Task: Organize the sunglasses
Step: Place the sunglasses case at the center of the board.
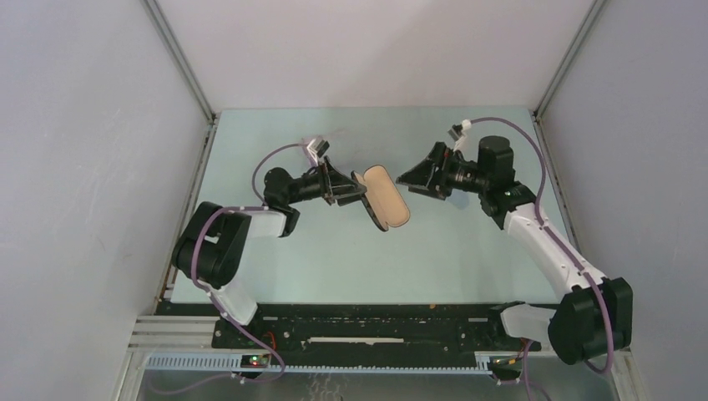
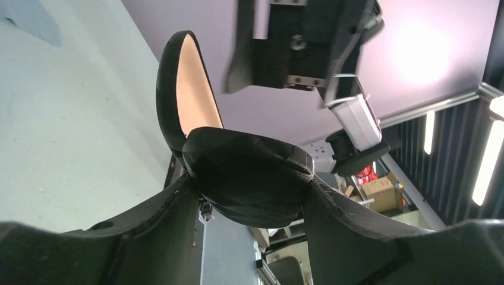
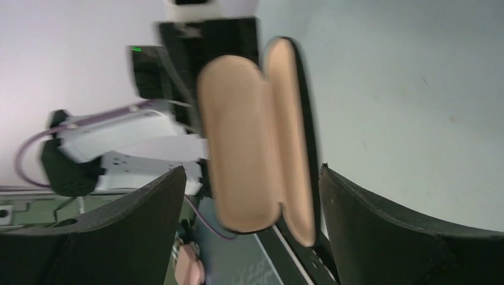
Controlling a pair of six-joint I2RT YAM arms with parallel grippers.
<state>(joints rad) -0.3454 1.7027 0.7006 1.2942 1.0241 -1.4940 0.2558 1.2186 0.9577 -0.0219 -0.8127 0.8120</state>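
Nowhere in the three views do the sunglasses show, so I cannot tell where they lie relative to either claw.

What does show is the case (image 1: 386, 197), a black oblong shell with tan lining. It is hinged wide open, and both tan halves face toward the right claw. It sits between the two claws, just ahead of each.

The left claw (image 1: 355, 190) is clamped on the case. In its wrist view, one rounded black half is wedged between its fingers (image 2: 148, 237). The other half stands up beyond the fingertips with its tan inside showing. The case does not touch the counter (image 1: 292, 276) below this claw.

The right claw (image 1: 407, 178) points at the case from the opposite side with its fingers (image 3: 119, 231) spread apart and nothing between them. From its wrist camera the open case appears blurred, straight ahead of the gap, with the lining turned toward the claw. From above, the fingertips are very near the rim of the case, and I cannot tell whether they touch it.

The pale green counter stretches beneath both claws.
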